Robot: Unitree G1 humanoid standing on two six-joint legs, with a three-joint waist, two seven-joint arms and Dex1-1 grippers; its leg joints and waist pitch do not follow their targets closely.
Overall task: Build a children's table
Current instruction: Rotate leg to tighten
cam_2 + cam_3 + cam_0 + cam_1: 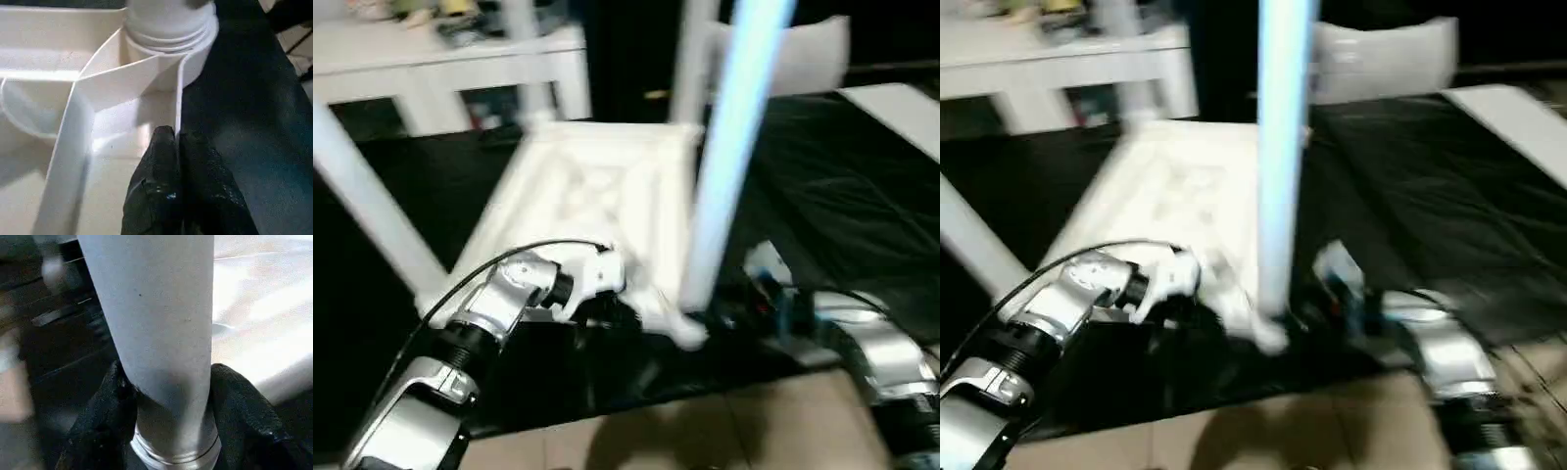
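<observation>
Children's table [597, 196], all white plastic, lies upside down on a black-covered work table, ribbed underside up, its near corner toward the robot. One leg [729, 147] stands upright at that near corner socket [168, 29]; another leg [367, 196] slants off at the far left side, and I cannot tell whether it is seated.

Left tool [178, 142]: fingers together, tips pressed at the thin rim wall just beside the near socket. Whether the rim is pinched between them or merely touched, I cannot tell. Right tool [166, 396]: fingers [105, 411] clamped on either side of the upright leg, low down near its threaded collar.

Handling, as judged: moulded hollow plastic, so light and fairly stiff, but smooth and likely slippery under a turning grip. The long leg gives leverage against its socket, so holding it low, as now, looks sound. The top should be steadied by the rim or a rib near the worked corner; the thin walls could flex.

Views compared: the head views give the overall layout and both silver forearms, though blurred. The left wrist view shows the socket's ridged neck and converging ribs. The right wrist view shows the grip on the leg.
</observation>
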